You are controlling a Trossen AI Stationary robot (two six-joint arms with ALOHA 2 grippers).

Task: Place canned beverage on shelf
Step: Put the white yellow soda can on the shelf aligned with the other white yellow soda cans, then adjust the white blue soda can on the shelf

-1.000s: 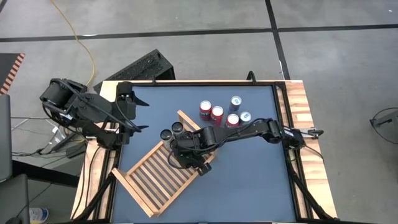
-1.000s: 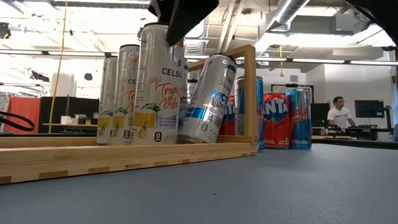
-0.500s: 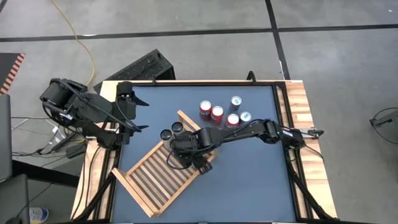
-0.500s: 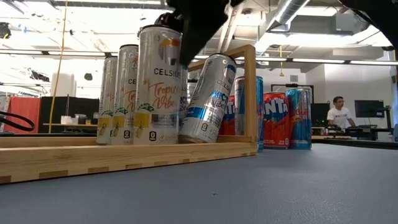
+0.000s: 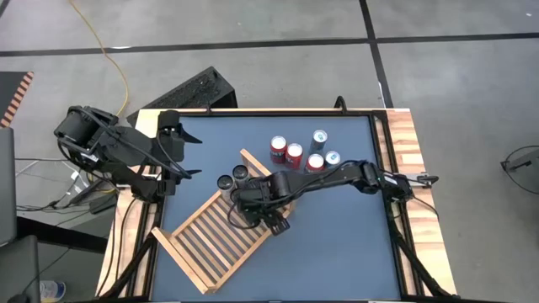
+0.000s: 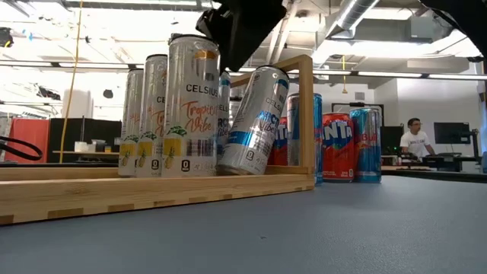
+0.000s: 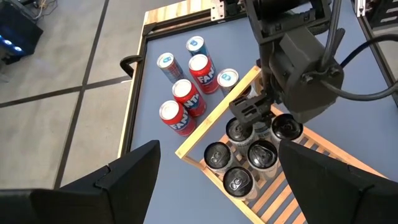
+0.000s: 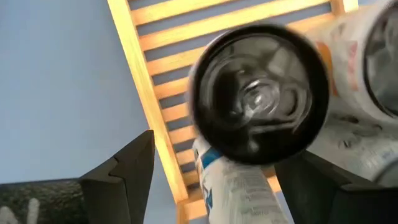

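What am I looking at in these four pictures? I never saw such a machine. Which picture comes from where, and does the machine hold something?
This is a robot with two dark arms at a blue table. One picture looks down from above, one looks level across the table top, and two come from small cameras on the arms' wrists.

A slatted wooden shelf lies flat on the table. Several tall cans stand at one end of it, and one can leans tilted against the frame. Six more cans, red and blue, stand on the table beside the shelf.

The right gripper hangs just over the cans on the shelf, fingers open, holding nothing. The left gripper waits open at the table's left edge, also holding nothing.
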